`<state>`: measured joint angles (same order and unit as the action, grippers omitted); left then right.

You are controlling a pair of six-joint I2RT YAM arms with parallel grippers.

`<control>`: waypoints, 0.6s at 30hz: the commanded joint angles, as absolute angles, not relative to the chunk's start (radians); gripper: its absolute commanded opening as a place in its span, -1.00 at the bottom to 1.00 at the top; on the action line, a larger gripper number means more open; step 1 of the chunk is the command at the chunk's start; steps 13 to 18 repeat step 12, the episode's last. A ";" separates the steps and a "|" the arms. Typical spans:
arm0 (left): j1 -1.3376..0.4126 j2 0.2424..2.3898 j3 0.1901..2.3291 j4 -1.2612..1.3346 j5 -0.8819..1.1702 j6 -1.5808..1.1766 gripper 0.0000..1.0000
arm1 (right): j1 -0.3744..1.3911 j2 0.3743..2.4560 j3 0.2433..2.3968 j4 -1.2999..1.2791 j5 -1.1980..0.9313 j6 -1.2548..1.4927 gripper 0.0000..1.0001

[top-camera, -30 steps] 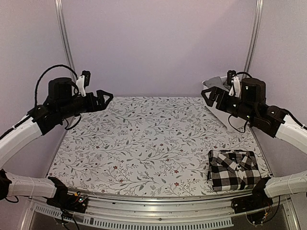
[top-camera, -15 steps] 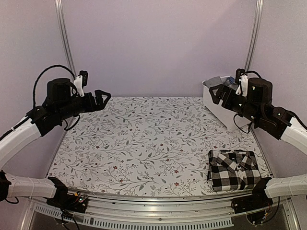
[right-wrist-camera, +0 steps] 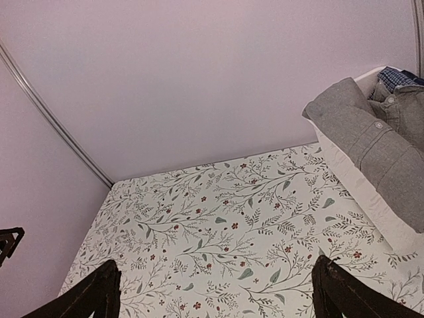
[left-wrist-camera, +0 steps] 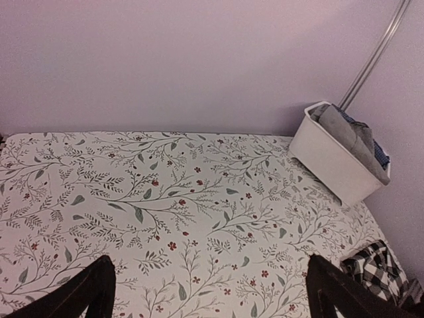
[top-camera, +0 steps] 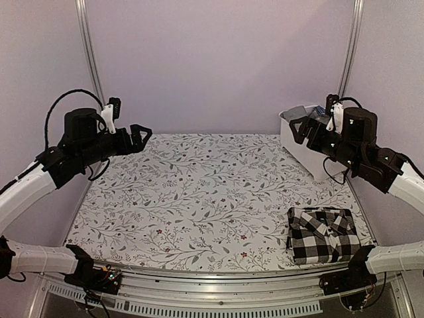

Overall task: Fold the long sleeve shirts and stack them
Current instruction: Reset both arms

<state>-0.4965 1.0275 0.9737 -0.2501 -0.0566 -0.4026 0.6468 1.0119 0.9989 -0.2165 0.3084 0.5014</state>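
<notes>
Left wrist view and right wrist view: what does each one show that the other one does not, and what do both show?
Only the left wrist view shows the folded checked shirt, at the lower right of the picture. Only the right wrist view shows the buttons on the grey shirt. Both show the flowered tablecloth, the white bin and the grey shirt lying in it.

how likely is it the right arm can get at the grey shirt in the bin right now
Probably yes. The right gripper hovers open close by the white bin. The grey shirt lies on top, draped over the rim, with nothing covering it.
</notes>
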 commanded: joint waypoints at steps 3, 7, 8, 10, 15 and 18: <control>-0.497 1.037 0.992 -0.241 -0.060 -0.375 0.99 | 0.643 1.018 0.991 -0.190 0.329 0.483 0.98; -0.497 1.043 0.997 -0.237 -0.058 -0.370 0.99 | 0.643 1.024 0.992 -0.186 0.332 0.478 0.98; -0.498 1.043 0.996 -0.235 -0.058 -0.369 0.99 | 0.643 1.025 0.990 -0.181 0.334 0.476 0.98; -0.498 1.043 0.996 -0.231 -0.058 -0.368 0.99 | 0.643 1.025 0.989 -0.179 0.340 0.474 0.98; -0.498 1.044 0.997 -0.229 -0.057 -0.367 0.99 | 0.641 1.027 0.989 -0.178 0.344 0.472 0.98; -0.498 1.044 0.997 -0.229 -0.057 -0.367 0.99 | 0.641 1.027 0.989 -0.178 0.344 0.472 0.98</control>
